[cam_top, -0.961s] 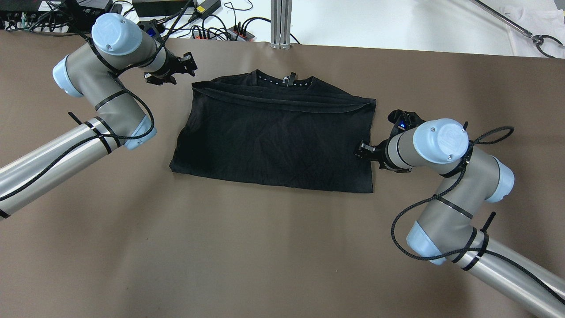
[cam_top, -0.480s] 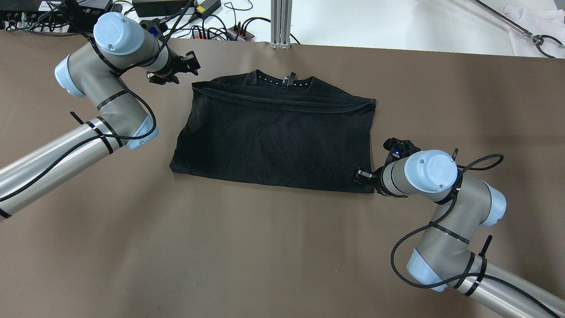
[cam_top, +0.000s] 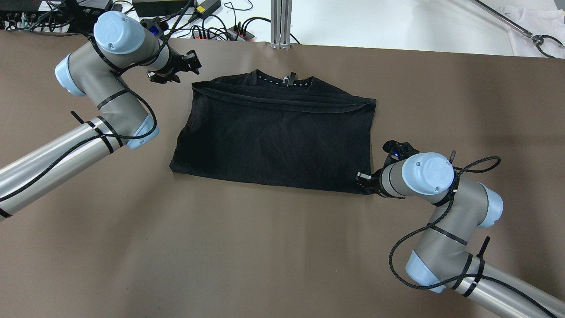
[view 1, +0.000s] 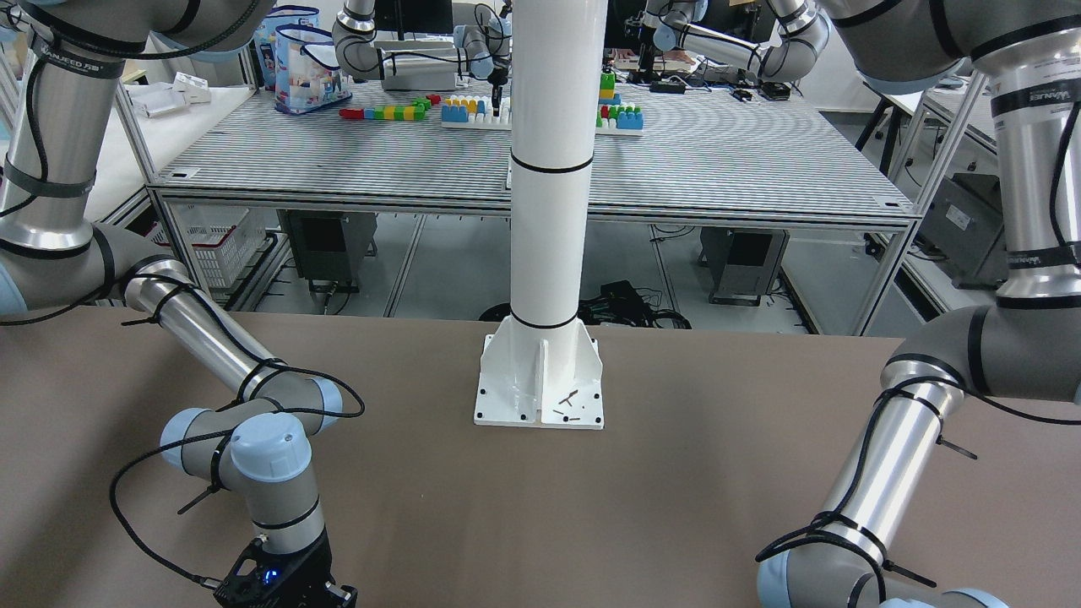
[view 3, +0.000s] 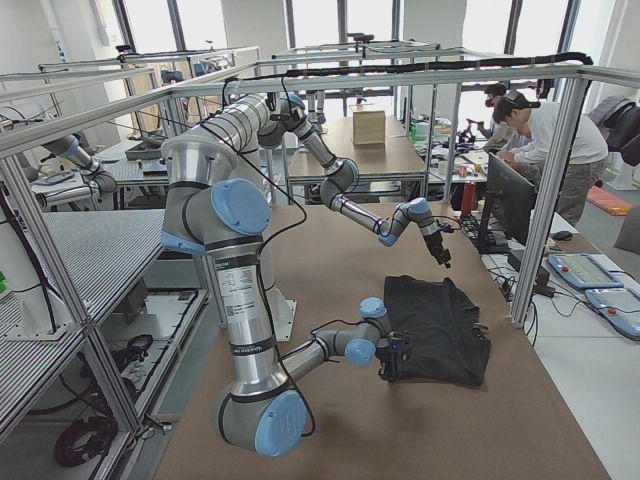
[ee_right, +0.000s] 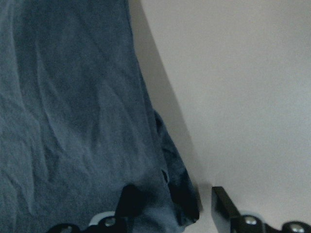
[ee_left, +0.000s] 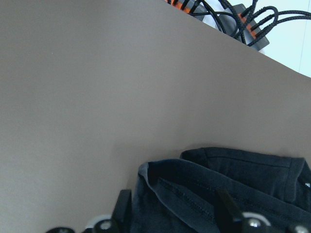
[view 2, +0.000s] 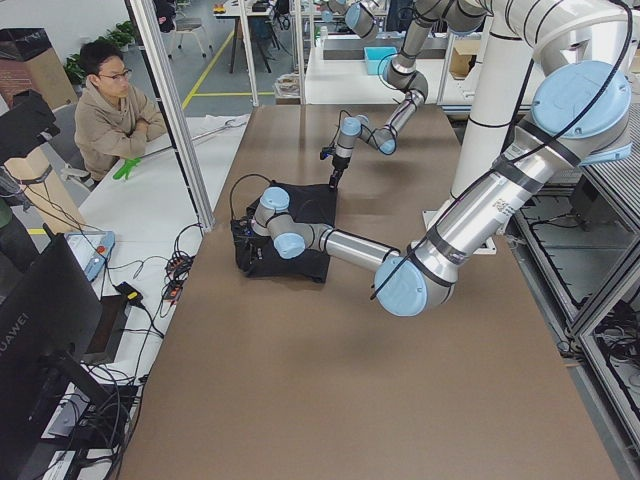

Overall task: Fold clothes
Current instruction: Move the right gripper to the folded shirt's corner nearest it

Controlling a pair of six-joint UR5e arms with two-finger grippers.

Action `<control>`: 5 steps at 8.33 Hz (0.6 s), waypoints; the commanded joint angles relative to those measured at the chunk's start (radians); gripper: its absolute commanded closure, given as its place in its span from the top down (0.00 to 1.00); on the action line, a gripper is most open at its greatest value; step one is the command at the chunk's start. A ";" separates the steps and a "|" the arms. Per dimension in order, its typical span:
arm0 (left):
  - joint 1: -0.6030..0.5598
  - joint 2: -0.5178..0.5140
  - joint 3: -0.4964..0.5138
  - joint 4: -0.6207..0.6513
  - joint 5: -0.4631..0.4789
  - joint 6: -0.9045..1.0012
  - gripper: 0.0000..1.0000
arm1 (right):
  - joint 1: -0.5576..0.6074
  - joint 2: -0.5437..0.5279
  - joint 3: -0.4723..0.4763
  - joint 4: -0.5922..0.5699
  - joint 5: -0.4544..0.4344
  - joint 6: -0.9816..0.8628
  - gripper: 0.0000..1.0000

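- Lying flat on the brown table (cam_top: pixel 265 256), the clothes (cam_top: pixel 273 137) are a single black garment folded into a wide rectangle, in the table's far half and about midway between its left and right ends.
- Its collar (cam_top: pixel 284 80) lies at the far edge, and a folded-over band runs across just below it.
- The right gripper (cam_top: pixel 364 181) sits at the garment's near right corner. In its wrist view the jaws stand wide apart. One finger is over the fabric and the other over bare table past the edge, with the rumpled corner between them.
- The left gripper (cam_top: pixel 194 65) is at the far left corner, just off the cloth's edge in the overhead view. Its jaws are spread wide too, and the wrist camera shows the corner's hem between them. It does not touch the fabric.
- Cables (cam_top: pixel 220 31) crowd the white surface beyond the table's far edge.
- On the near side, a white pillar (view 1: pixel 549 169) rises from a base plate (view 1: pixel 540 388) bolted to the table.
- A person (view 2: pixel 115 110) sits beyond the far edge.
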 commanded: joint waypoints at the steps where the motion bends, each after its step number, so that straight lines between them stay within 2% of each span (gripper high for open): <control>1: 0.000 0.000 0.001 0.002 0.000 0.000 0.66 | 0.000 0.004 0.007 0.002 0.003 0.023 0.00; 2: 0.000 0.000 0.001 0.002 0.002 0.000 0.66 | 0.001 0.001 0.031 -0.001 0.010 0.025 0.00; 3: -0.001 0.000 0.001 0.002 0.002 0.000 0.66 | -0.005 -0.011 0.106 -0.024 0.012 0.049 0.00; 5: -0.001 0.002 0.001 0.002 0.002 0.000 0.66 | -0.075 -0.118 0.285 -0.076 0.057 0.105 0.00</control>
